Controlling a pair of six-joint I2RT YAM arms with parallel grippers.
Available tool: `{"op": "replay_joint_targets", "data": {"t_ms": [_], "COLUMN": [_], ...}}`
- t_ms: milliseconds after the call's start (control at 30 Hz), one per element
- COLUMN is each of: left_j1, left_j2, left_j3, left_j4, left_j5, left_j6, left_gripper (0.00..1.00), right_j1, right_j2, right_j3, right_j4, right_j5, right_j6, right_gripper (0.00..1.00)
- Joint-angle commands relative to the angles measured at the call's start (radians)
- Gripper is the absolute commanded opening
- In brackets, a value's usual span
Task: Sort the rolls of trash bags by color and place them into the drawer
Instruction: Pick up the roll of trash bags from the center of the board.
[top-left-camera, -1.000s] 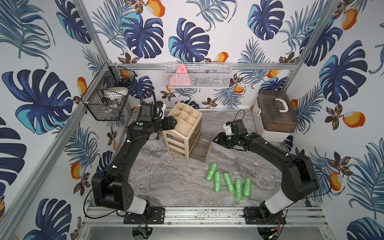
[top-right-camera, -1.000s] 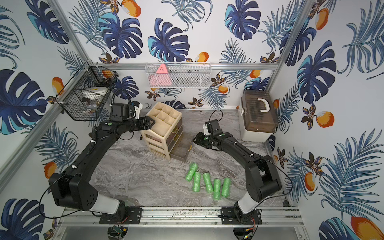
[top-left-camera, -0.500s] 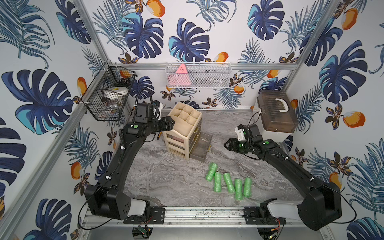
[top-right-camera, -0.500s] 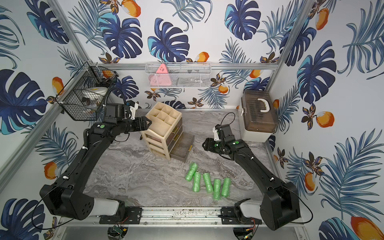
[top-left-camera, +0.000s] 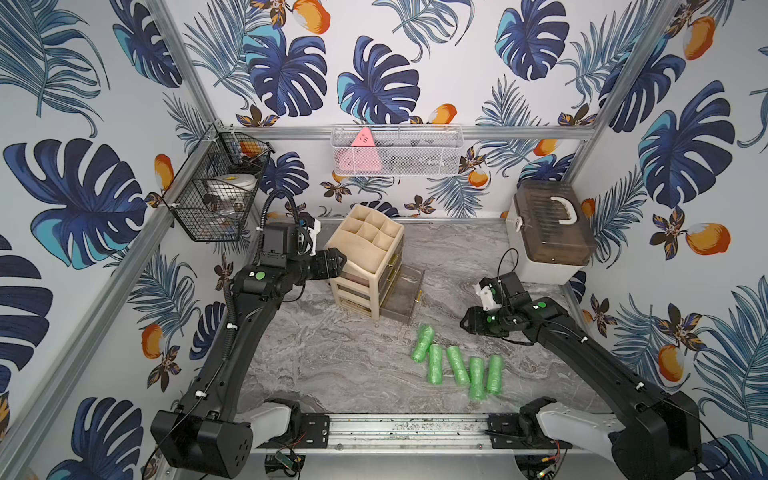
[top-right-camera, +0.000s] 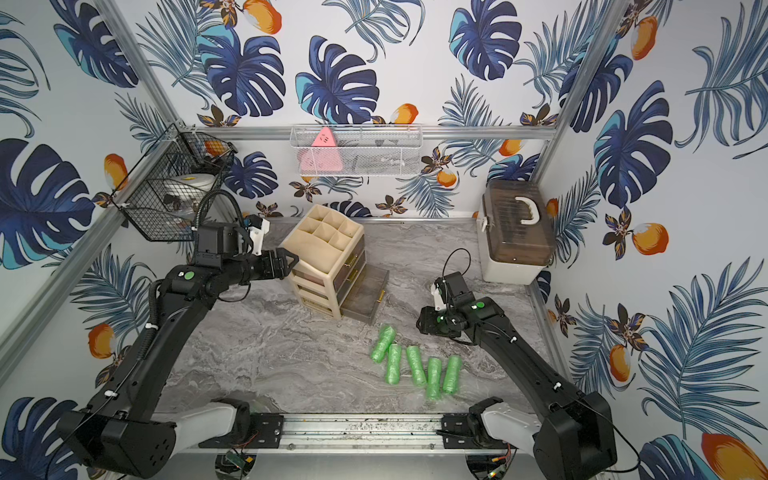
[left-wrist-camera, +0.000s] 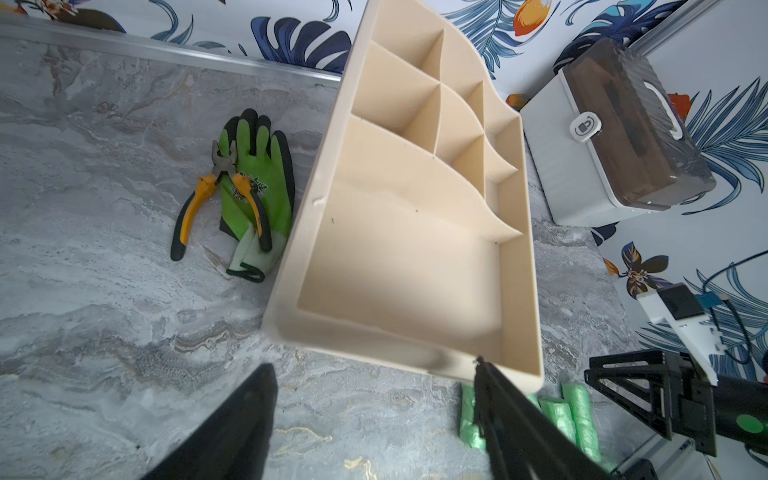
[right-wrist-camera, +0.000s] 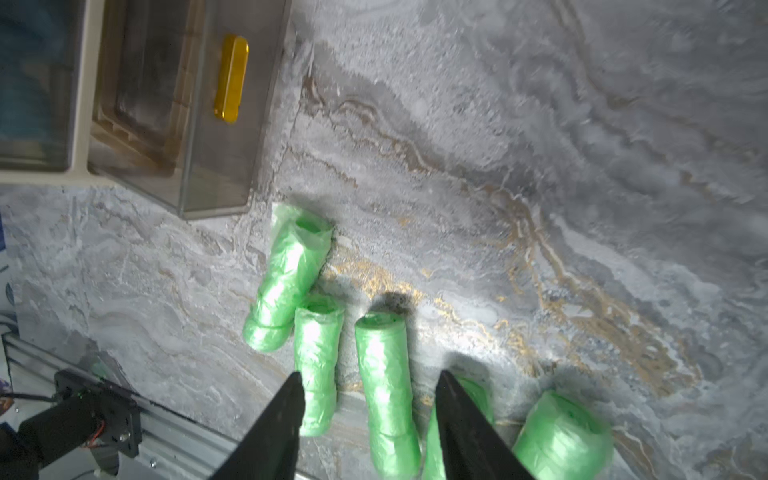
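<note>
Several bright green rolls of trash bags (top-left-camera: 455, 365) (top-right-camera: 415, 365) lie side by side on the marble table near its front. The beige drawer unit (top-left-camera: 368, 249) stands at the back, and its bottom drawer (top-left-camera: 405, 297) (right-wrist-camera: 199, 124), clear and smoky with a gold handle, is pulled out and looks empty. My right gripper (top-left-camera: 465, 322) (right-wrist-camera: 370, 373) hangs open just behind the rolls (right-wrist-camera: 382, 374), holding nothing. At the unit's top left edge my left gripper (top-left-camera: 338, 262) (left-wrist-camera: 372, 363) is open, both fingers clear of the rim. A bluish shape shows through a closed drawer front.
A green glove (left-wrist-camera: 253, 187) and orange-handled pliers (left-wrist-camera: 216, 195) lie to the left of the unit. A white box with a brown lid (top-left-camera: 548, 232) sits at the back right. A black wire basket (top-left-camera: 216, 195) and a white mesh basket (top-left-camera: 395, 149) hang on the walls.
My right gripper has drawn away from the open drawer toward the front right and now hangs by the green rolls. The left gripper stays at the unit's top edge.
</note>
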Motion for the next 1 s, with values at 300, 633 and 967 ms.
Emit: {"op": "replay_joint_targets", "data": {"t_ms": [300, 633, 967], "left_j1": [0.0, 0.0, 0.0], "left_j2": [-0.076, -0.076, -0.067], "left_j3": [-0.074, -0.081, -0.084], "left_j4": [-0.015, -0.01, -0.001], "left_j5": [0.053, 0.062, 0.071], "left_j6": [-0.03, -0.027, -0.027], "left_gripper": [0.79, 0.78, 0.79], "right_j1": [0.15, 0.229, 0.23], "right_j2": [0.143, 0.253, 0.34], "right_j3": [-0.069, -0.087, -0.08], "right_j4": [0.005, 0.045, 0.066], "right_j5": [0.04, 0.102, 0.112], "right_j6": [0.091, 0.112, 0.126], "right_gripper": [0.56, 0.55, 0.39]}}
